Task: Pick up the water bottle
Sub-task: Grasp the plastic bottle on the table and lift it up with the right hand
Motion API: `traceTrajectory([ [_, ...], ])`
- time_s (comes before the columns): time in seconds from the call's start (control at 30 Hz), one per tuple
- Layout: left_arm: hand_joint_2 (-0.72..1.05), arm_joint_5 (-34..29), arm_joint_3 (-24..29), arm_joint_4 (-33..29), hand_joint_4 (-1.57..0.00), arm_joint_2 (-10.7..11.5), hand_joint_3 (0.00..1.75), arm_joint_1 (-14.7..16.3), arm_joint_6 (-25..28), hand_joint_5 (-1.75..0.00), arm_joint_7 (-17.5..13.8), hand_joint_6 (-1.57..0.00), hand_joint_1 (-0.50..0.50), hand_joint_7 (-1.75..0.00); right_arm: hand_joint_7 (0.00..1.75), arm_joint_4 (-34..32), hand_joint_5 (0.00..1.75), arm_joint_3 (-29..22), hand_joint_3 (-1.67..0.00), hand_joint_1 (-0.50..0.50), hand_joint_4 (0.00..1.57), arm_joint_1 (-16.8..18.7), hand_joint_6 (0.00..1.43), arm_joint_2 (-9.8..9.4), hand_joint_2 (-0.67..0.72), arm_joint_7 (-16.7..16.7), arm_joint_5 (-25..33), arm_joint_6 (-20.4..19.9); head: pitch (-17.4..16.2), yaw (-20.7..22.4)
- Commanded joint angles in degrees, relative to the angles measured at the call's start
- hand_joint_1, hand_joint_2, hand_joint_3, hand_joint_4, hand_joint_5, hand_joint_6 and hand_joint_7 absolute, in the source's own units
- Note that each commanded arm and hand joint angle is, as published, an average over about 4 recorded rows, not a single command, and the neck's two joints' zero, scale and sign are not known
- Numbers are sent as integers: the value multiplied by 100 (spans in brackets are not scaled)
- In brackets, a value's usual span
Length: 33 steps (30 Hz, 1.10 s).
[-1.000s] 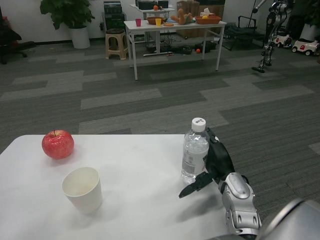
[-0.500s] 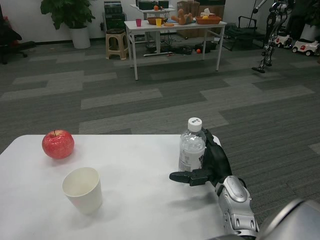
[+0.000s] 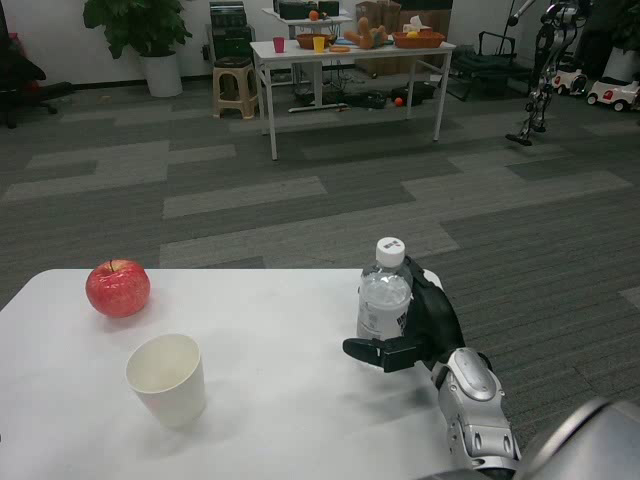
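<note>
The silver right forearm reaches forward from the lower right; its black right hand is wrapped around the water bottle, thumb stretched leftward.

water bottle: clear glossy plastic, ribbed, pale paper-like label, matt white plastic cap
my right hand: black plastic-looking shell, mostly matt with a faint sheen; my forearm behind it is smooth silver, metallic in look, with bright highlights
table: smooth white top, satin finish, soft reflections
cup: off-white, matt, looks like paper
apple: red skin, glossy, one bright highlight
floor: grey carpet, matt, rough woven texture in banded tones
</note>
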Motion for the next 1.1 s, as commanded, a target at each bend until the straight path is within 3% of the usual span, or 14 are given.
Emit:
traceTrajectory([
  [0.03,-64,-18,-21,-53,0,110,9,-21,-59,0,-5,0,-50,0,154,-34,107,-2,-111,46,36,-21,54,-11,9,-4,41,-196,-10,-3],
  [0.13,-64,-20,-30,-47,0,110,9,-28,-59,0,-5,0,-50,0,154,203,126,95,-125,46,50,-60,58,-64,12,-17,50,-684,-24,-1],
  [0.2,-64,-25,-39,-44,0,110,9,-30,-59,0,-5,0,-50,0,154,296,141,136,-131,46,58,-82,53,-101,15,-19,59,-867,-34,1],
  [0.27,-64,-27,-45,-44,0,110,9,-30,-59,0,-5,0,-50,0,154,333,143,147,-135,46,61,-98,47,-114,14,-23,61,-937,-42,6],
  [0.4,-64,-27,-48,-44,0,110,9,-30,-55,0,-5,0,-50,0,150,460,128,174,-133,46,69,-146,40,-123,9,-83,109,-1247,-50,11],
  [0.53,-64,-27,-48,-44,0,110,9,-34,-59,0,-5,0,-50,0,152,500,145,231,-135,46,99,-155,40,-150,9,-127,122,-1352,-75,16],
  [0.7,-64,-27,-61,-44,0,110,9,-39,-59,0,-5,0,-50,0,154,487,155,297,-135,46,101,-155,40,-172,9,-135,122,-1339,-85,30],
  [0.9,-64,-27,-74,-44,0,114,9,-39,-59,0,-5,0,-50,0,150,346,155,306,-143,46,104,-155,32,-158,12,-223,179,-1269,-89,49],
  [1.1,-64,-34,-76,-44,0,119,9,-21,-59,0,-5,0,-50,0,147,-168,155,396,-151,46,108,-117,21,-145,14,-245,355,-471,-57,60],
])
